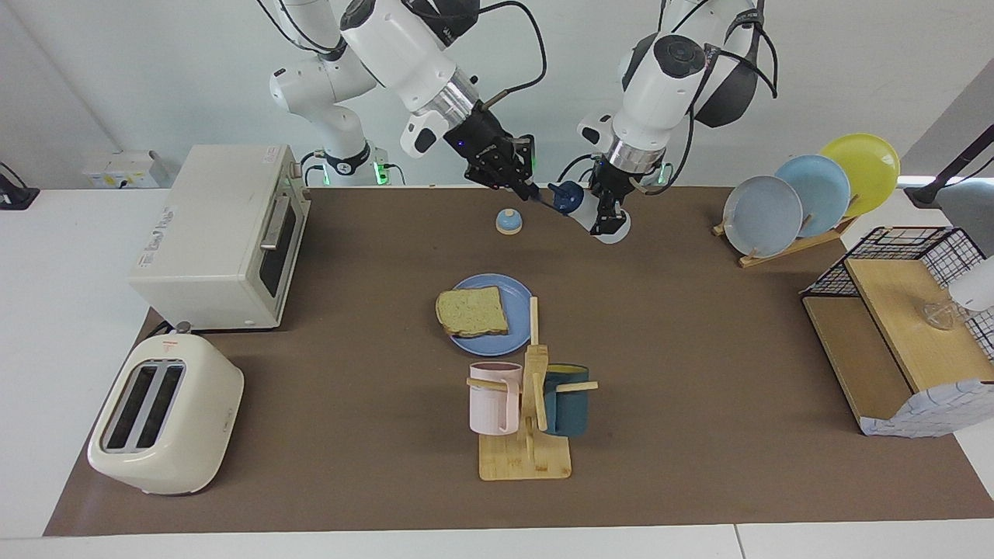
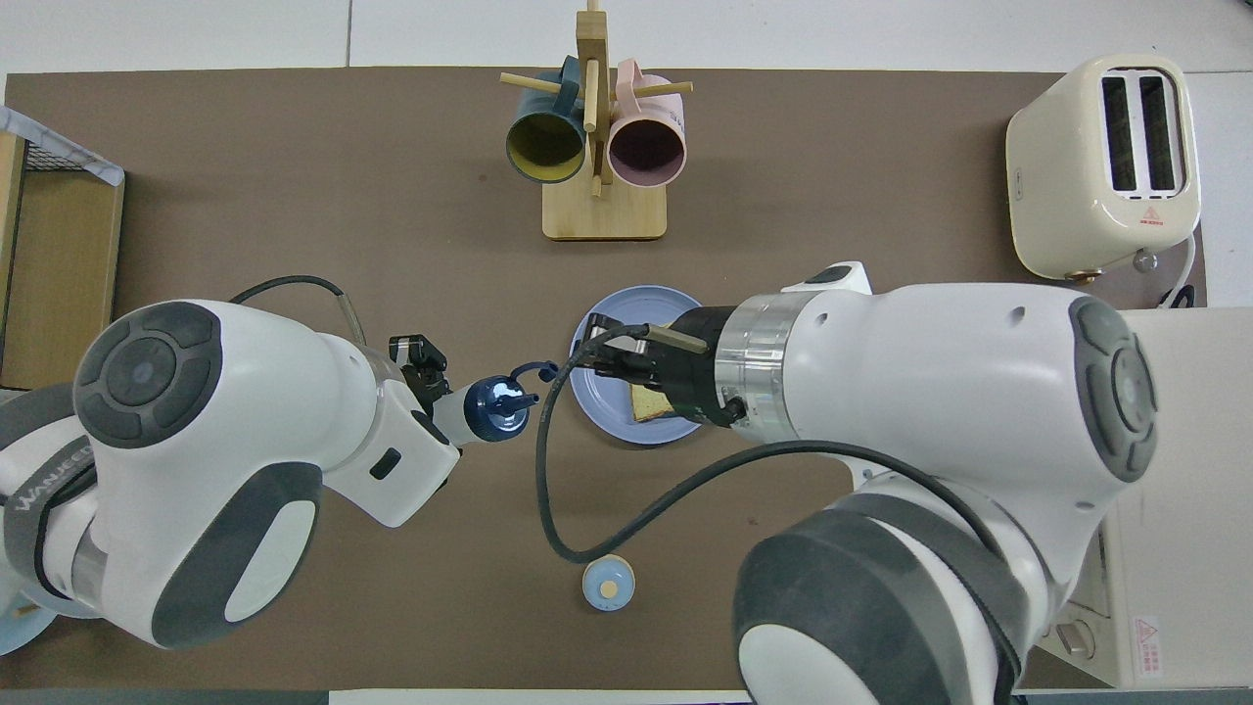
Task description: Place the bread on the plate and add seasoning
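A slice of bread lies on the periwinkle plate at the middle of the brown-covered counter. Above the counter to the left of the plate, the left gripper is clamped on the tilted seasoning bottle, its navy cap pointing toward the right gripper, whose tips sit just beside the cap's loop. A small blue-domed bell stands on the counter nearer the robots than the plate. Farther from the robots than the plate, a wooden mug tree carries a pink mug and a teal mug. A toaster oven and a cream toaster occupy the right arm's end; a rack of three plates stands toward the left arm's end.
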`<state>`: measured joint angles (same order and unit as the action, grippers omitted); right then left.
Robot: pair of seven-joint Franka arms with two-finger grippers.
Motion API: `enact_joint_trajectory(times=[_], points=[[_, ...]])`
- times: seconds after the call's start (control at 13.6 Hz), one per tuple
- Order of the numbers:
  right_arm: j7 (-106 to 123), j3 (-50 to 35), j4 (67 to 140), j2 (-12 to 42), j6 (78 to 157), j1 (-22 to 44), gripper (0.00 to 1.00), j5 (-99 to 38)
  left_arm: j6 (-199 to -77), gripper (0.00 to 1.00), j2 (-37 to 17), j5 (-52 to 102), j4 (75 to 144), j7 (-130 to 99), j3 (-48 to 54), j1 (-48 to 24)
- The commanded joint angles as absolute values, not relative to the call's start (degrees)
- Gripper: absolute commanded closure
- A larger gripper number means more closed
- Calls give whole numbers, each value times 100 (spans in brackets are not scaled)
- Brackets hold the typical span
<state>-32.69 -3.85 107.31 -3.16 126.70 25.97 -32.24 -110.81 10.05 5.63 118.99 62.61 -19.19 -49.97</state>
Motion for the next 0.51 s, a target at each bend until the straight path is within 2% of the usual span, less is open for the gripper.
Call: enact_joint_trajectory(times=[0.0, 0.15, 0.29, 0.44], points=[[-3016, -422, 10740, -378, 12236, 2058, 0, -2813, -11092, 100, 1151, 483, 12032, 6302, -1925, -4983], [-2429, -369, 10705, -387, 12077, 1908, 0, -2351, -11118, 100, 1108, 483, 11971, 6267, -1925, -4940], [-1482, -273, 10478, -387, 11097, 1357, 0, -1184, -11162, 100, 1072, 231, 11901, 6188, -1925, -4931], [-741, -237, 10336, -474, 10278, 829, 0, -643, -11197, 100, 1063, -69, 11900, 5890, -1916, -5001]])
